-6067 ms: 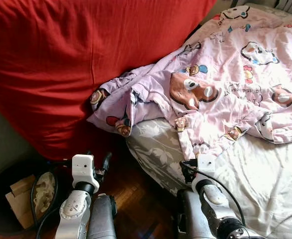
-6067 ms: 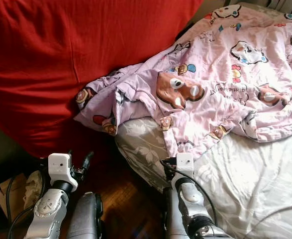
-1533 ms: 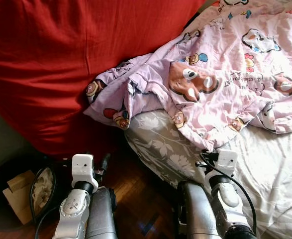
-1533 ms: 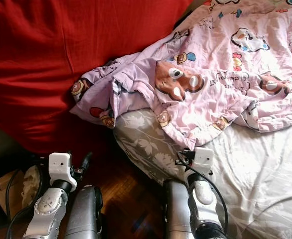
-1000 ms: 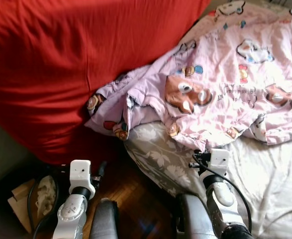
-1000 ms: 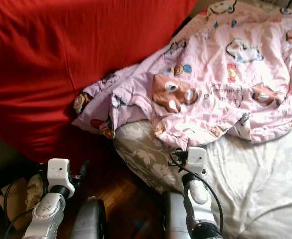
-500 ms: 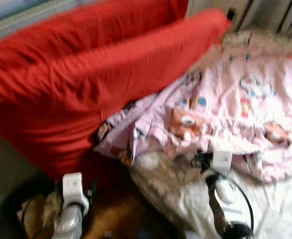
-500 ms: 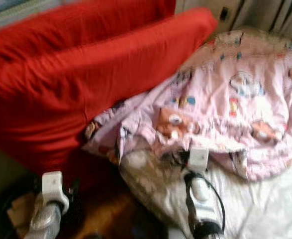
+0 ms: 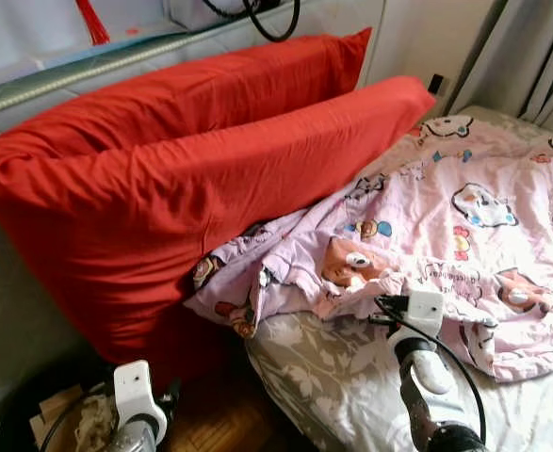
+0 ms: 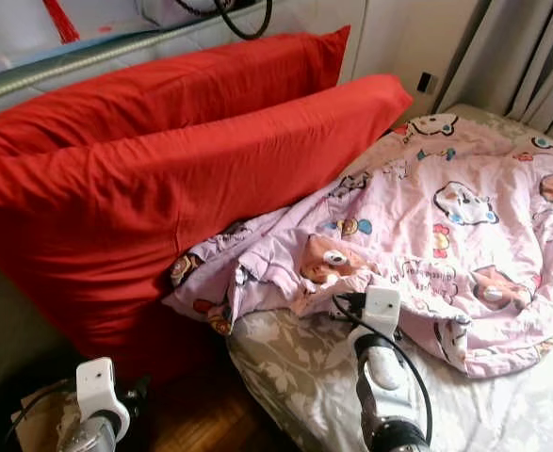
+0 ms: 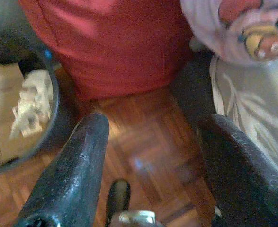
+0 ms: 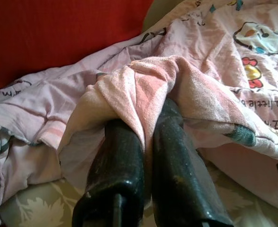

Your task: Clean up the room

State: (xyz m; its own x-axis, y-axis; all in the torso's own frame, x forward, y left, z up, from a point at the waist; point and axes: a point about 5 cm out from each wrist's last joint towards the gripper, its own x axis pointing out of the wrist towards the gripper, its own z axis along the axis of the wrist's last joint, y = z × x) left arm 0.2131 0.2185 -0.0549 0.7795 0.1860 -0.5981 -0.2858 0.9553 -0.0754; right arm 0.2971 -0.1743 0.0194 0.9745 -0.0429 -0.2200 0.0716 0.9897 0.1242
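A pink cartoon-print blanket [image 9: 464, 217] lies crumpled across the bed, with its near corner bunched against the red pillows. My right gripper [image 12: 148, 118] is at the blanket's near hem. Its two black fingers [image 12: 120, 156] are pressed together, with a fold of the pink cloth pinched between them and draped over their tips. In the left eye view the right gripper [image 9: 382, 306] sits at the hem above the grey floral sheet [image 9: 323, 377]. My left gripper [image 11: 153, 127] hangs low and open over the wooden floor [image 11: 148, 151], holding nothing.
Two big red pillows [image 9: 191, 188] lean against the wall on the left of the bed. A black bin [image 11: 20, 109] with cardboard and crumpled paper stands on the floor by my left arm. Grey curtains [image 9: 530, 56] hang at the far right.
The camera has tilted up, so both pillows and the curtains have come into view. My right arm has risen, lifting the blanket's hem. The left arm stays low.
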